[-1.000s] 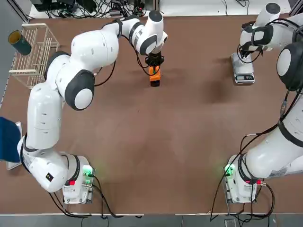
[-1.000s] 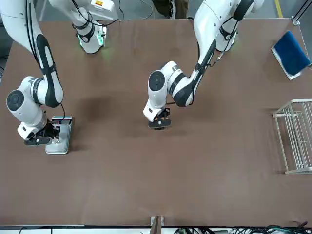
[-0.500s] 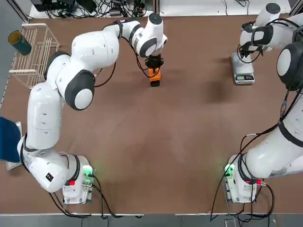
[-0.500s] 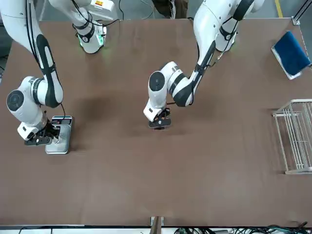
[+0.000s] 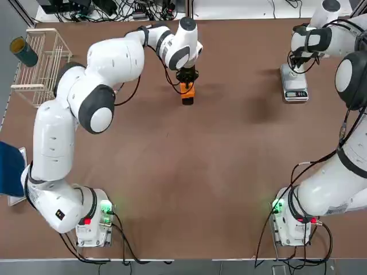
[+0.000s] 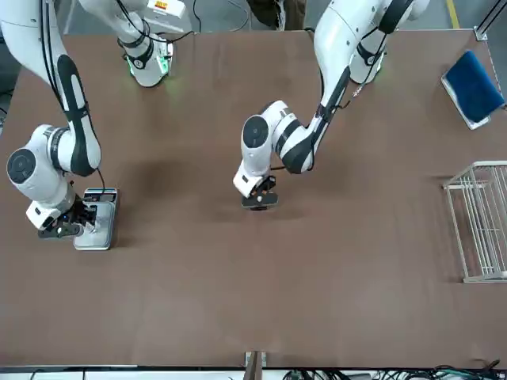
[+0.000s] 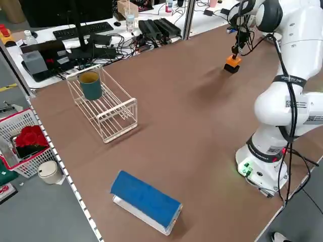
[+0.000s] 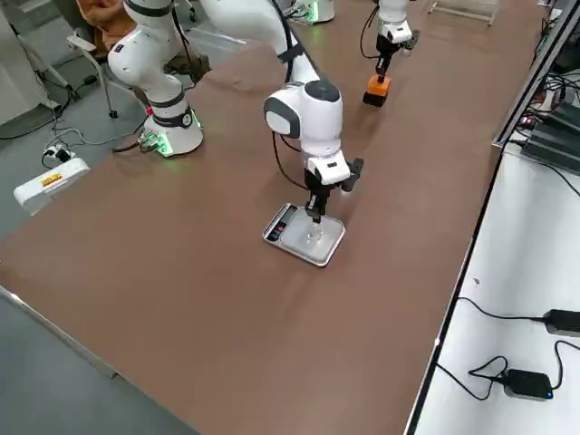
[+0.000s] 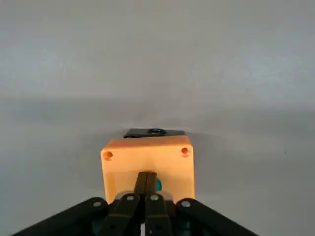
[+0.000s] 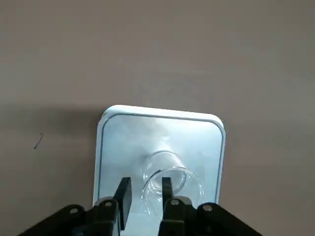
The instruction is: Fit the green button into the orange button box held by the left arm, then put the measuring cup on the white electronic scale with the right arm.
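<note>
Presently, the orange button box (image 9: 118, 164) is located in the far half of the table, to the left of the scale. It is a bright orange cube with small corner holes; a black block (image 9: 140, 132) adjoins it. A sliver of the green button (image 9: 158, 185) shows at its face, beside the fingertips. The left gripper (image 9: 146, 176) points down over the box, fingers shut together; whether they pinch the button cannot be told.

At far right, the white electronic scale (image 10: 110, 157) lies flat, display end toward the robot. Beyond the display, the clear measuring cup (image 10: 193, 183) stands upright on the silvery plate. The right gripper (image 10: 146, 182) is lowered over the plate, fingers apart, gripping nothing.
</note>
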Controlling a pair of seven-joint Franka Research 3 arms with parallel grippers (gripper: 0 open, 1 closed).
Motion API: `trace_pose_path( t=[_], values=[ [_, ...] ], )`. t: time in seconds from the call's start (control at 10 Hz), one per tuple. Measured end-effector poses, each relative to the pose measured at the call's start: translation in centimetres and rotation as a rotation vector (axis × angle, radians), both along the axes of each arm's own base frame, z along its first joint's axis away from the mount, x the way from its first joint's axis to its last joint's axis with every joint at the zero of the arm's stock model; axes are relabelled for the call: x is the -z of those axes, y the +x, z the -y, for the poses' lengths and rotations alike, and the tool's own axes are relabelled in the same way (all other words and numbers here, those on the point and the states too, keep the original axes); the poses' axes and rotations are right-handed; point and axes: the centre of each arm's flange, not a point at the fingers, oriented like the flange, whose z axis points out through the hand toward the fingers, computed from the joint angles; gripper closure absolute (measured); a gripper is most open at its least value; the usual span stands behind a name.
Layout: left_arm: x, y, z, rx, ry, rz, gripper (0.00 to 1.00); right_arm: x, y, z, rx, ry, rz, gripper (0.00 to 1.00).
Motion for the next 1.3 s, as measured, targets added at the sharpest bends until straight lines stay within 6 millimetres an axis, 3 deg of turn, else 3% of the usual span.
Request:
trace_pose_path(
  t=[0.6,0.8,1.0,1.1,1.2,1.3],
  values=[
    [0.0,0.1,0.1,0.000,-0.010,0.008,0.99,-1.2,0.4,-0.2,0.000,0.007,-0.022,0.65],
    [0.0,0.0,0.1,0.001,-0.009,0.007,0.99,-4.5,0.7,-0.6,0.003,0.027,-0.064,0.63],
    [0.1,0.0,0.1,0.001,-0.007,0.005,0.99,-9.4,1.2,-1.6,0.003,0.048,-0.081,0.59],
    [0.1,0.0,0.1,0.001,-0.007,0.005,0.99,-12.0,1.5,-2.9,0.010,0.061,-0.088,0.57],
    [0.2,-0.1,0.1,0.002,-0.007,0.004,0.99,-14.7,1.9,-4.8,0.023,0.074,-0.101,0.43],
    [0.2,-0.1,0.0,0.002,-0.006,0.004,0.99,-17.5,2.2,-6.7,0.040,0.083,-0.117,0.41]
  ],
)
